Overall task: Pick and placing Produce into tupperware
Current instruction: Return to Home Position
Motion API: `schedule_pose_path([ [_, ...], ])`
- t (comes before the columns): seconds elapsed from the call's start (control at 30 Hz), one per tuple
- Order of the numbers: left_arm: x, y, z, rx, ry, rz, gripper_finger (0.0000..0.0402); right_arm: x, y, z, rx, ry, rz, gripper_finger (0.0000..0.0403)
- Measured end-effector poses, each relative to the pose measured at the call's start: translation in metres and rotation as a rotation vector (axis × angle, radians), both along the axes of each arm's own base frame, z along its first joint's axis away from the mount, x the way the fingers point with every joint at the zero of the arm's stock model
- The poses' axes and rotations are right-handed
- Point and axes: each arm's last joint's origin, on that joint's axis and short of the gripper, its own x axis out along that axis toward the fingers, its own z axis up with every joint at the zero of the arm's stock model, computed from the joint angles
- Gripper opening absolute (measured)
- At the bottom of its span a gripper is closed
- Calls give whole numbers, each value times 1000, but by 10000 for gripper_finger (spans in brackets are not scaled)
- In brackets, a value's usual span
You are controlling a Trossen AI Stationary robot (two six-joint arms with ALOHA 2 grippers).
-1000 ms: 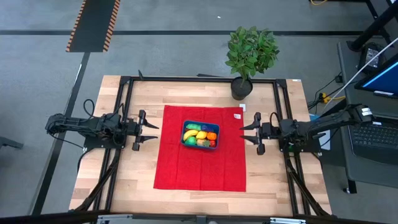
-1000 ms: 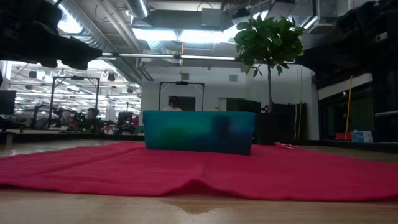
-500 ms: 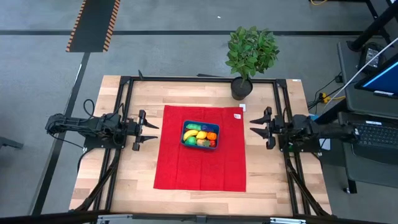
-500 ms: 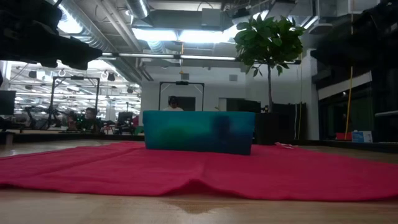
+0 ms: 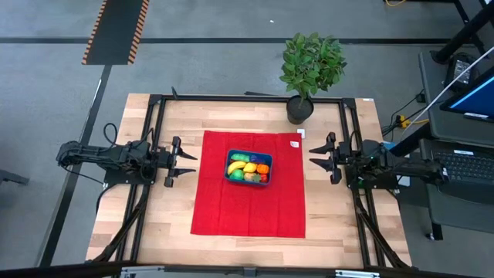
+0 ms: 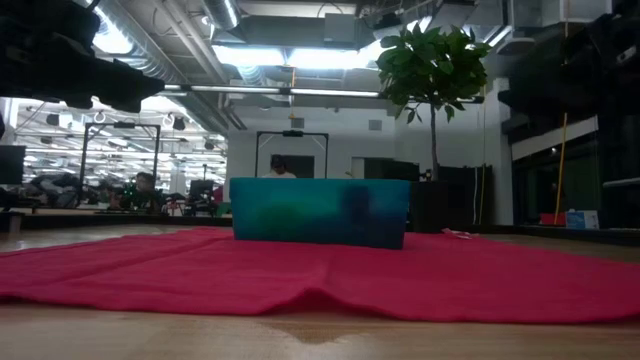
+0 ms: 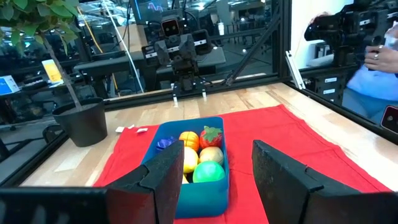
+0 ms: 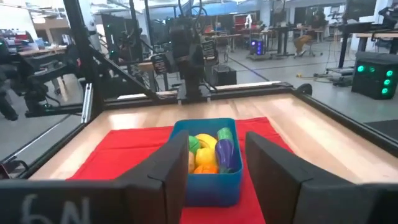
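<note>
The dark blue tupperware stands on a red cloth at mid-table. Inside it lies the produce: yellow, orange, green, red and purple pieces, also seen in the left wrist view and the right wrist view. My left gripper hovers level off the cloth's left edge, open and pointing at the container. My right gripper hovers level off the cloth's right edge, also open and pointing at it. In both wrist views the fingers frame the container from a distance, with nothing between them.
A potted plant stands at the table's far edge, right of centre. Black frame rails run along the table's sides. A small white tag lies on the cloth's far right corner. A person stands beyond the table.
My right gripper has drawn back from the cloth toward the table's right edge, and its arm has swung straight. The left arm, the tupperware and the produce have kept still.
</note>
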Motion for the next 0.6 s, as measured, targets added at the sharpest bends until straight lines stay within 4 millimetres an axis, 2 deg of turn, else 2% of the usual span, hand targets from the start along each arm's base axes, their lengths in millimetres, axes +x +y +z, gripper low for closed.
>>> schedule_pose_path([
  [0.6, 0, 0, 0, 0, 0, -1, 179, 0, 0, 0, -42, 4, 2, 159],
])
